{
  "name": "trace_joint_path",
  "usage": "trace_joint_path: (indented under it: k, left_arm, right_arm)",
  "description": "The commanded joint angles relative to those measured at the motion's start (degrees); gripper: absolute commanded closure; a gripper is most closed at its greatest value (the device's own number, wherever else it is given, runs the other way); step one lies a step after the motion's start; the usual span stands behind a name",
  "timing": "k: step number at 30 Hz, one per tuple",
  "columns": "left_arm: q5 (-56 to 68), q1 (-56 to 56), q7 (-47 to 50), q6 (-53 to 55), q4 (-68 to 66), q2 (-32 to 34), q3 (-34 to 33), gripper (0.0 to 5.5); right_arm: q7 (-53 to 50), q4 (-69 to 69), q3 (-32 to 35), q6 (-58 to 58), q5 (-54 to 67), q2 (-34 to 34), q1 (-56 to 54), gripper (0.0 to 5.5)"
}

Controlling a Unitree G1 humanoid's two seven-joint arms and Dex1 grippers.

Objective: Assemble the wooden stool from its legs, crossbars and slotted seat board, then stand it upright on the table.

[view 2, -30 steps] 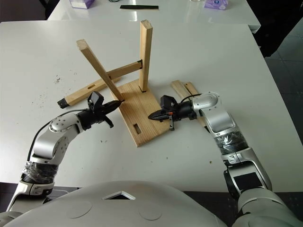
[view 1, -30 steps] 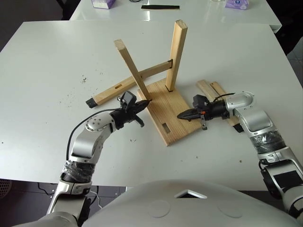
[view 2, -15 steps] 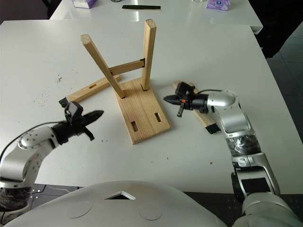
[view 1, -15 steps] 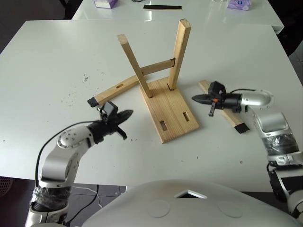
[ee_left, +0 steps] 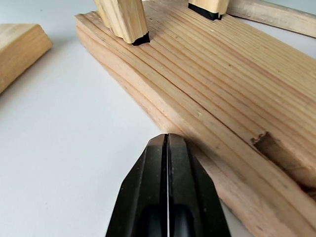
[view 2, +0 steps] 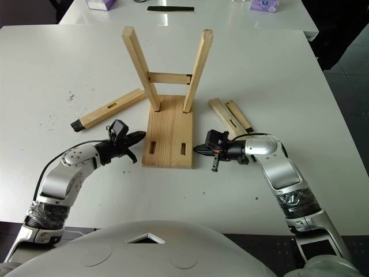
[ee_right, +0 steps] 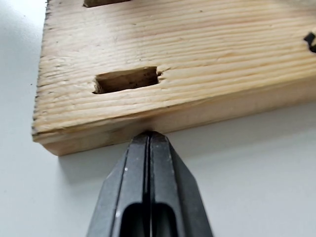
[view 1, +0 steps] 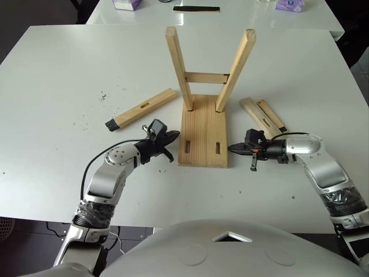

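The slotted seat board (view 1: 203,124) lies flat on the white table. Two legs (view 1: 178,66) (view 1: 237,68) stand in its far slots, splayed outward and joined by a crossbar (view 1: 205,78). The two near slots (view 1: 218,148) are bare. My left gripper (view 1: 172,138) is shut, its tip against the board's left edge (ee_left: 163,118). My right gripper (view 1: 232,148) is shut too, its tip touching the board's right edge (ee_right: 163,116) close to a near slot (ee_right: 126,80). A loose leg (view 1: 142,108) lies on the table to the left. Another leg and a shorter piece (view 1: 258,116) (view 1: 271,115) lie to the right.
Dark crumbs (view 1: 92,111) dot the table on the left. A second table behind carries a black strip (view 1: 196,8) and purple packs (view 1: 127,4). The table's front edge (view 1: 184,221) runs just below both forearms.
The board with its two legs has turned from skewed to square with the table. Both shut grippers, drawn apart half a second ago, have come in against its left and right edges.
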State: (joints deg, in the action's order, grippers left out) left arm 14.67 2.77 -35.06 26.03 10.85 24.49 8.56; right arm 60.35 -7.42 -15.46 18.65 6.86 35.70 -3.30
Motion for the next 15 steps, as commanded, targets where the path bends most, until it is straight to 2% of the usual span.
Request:
trace_joint_path:
  k: [1,15]
  left_arm:
    - [0.1,1.2,-0.4,-0.2,0.4,-0.9,1.2,5.5]
    - [1.2,5.8,1.8,1.6,5.6,-2.7,1.3,5.5]
  right_arm:
    - [-2.0,1.4,-0.2,0.4,0.3,-1.8,-1.7,5.47]
    - [-4.4,5.6,0.2,-0.9,-0.7,-2.6,-4.4,5.47]
